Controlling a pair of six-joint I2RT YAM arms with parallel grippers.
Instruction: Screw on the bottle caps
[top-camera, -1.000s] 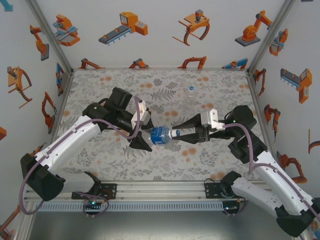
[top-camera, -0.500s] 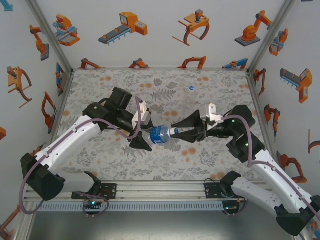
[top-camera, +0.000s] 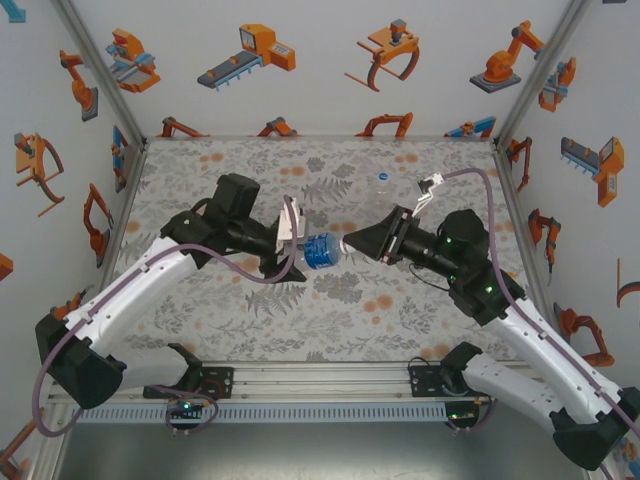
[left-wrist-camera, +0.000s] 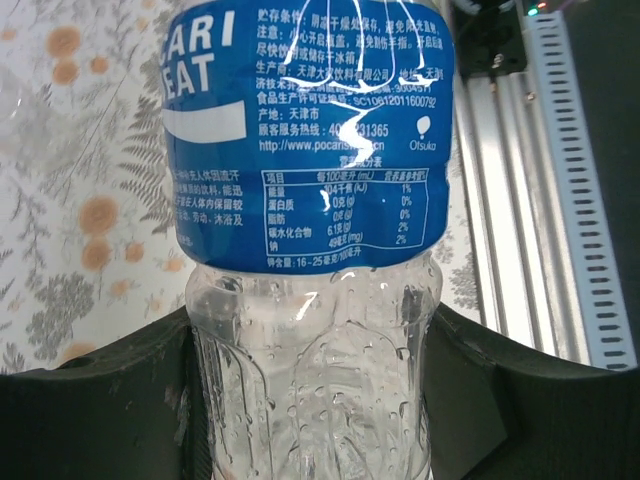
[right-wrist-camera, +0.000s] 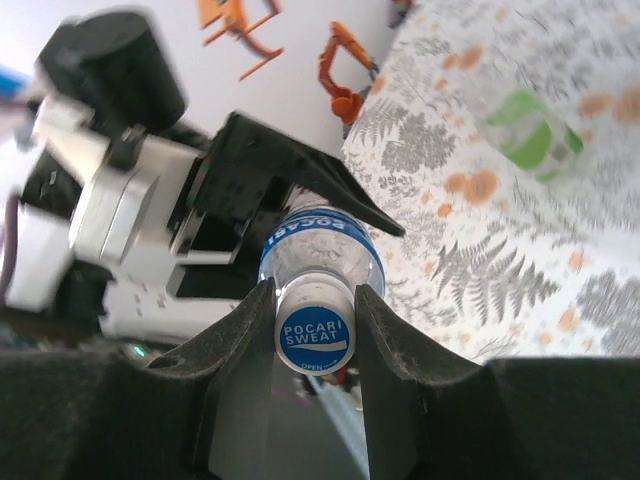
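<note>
Centre of the top view: left gripper (top-camera: 297, 250) clamped on the blue-label bottle (top-camera: 322, 250), which lies sideways, neck pointing right. Right gripper (top-camera: 352, 244) pinched on its cap (right-wrist-camera: 314, 337), a jaw snug on either side. Green bottle (top-camera: 382, 196) stands upright, upper right of centre.

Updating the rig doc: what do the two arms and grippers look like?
The left arm and right arm match: white shell links, black joint housings, a mauve cable looping along each. Small green lights glow on the right arm's black forearm. The left gripper and right gripper are matte black, with broad wedge-shaped fingers tapering to the tips.
</note>
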